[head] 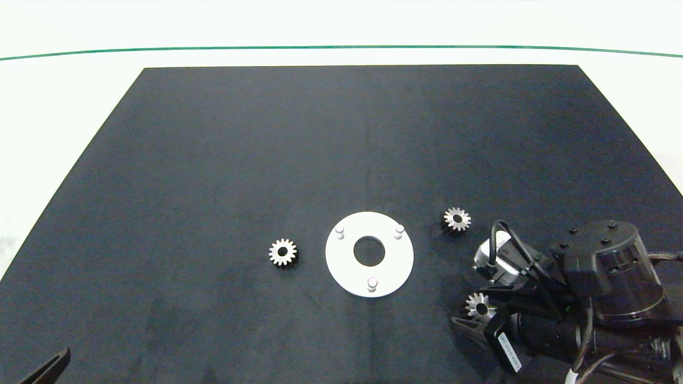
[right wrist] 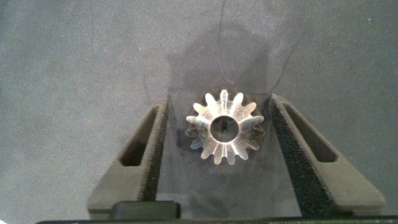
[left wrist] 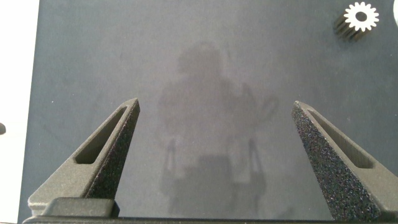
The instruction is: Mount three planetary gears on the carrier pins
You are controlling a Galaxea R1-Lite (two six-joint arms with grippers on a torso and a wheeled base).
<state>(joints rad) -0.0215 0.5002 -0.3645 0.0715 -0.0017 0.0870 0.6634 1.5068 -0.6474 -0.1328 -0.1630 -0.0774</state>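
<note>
I have the right tool [head: 476, 314] down at the near right of the white carrier disc [head: 341, 266], its two fingers straddling one planetary gear [right wrist: 224, 127]. In the right wrist view the gear lies flat on the black mat [head: 213, 160], bore upward, sitting between the pads with a sliver of gap on each side. The fingers are spread just wider than the teeth, not yet pinching, as far as I can judge.

The relation that matters is this: the gear is already centred between the fingers, and the disc lies away to the left of it and a little farther off. The nearest of the three carrier pins [head: 372, 282] stands on the disc's near edge, closest to this arm, so I judge it the natural first target once the grip is made.

The left tool [left wrist: 214, 155] is parked at the near left corner of the table, well apart from the disc, fingers wide open over bare mat.

A second gear [head: 282, 252] lies just left of the disc. The third gear [head: 457, 218] lies to its right, slightly farther away.
</note>
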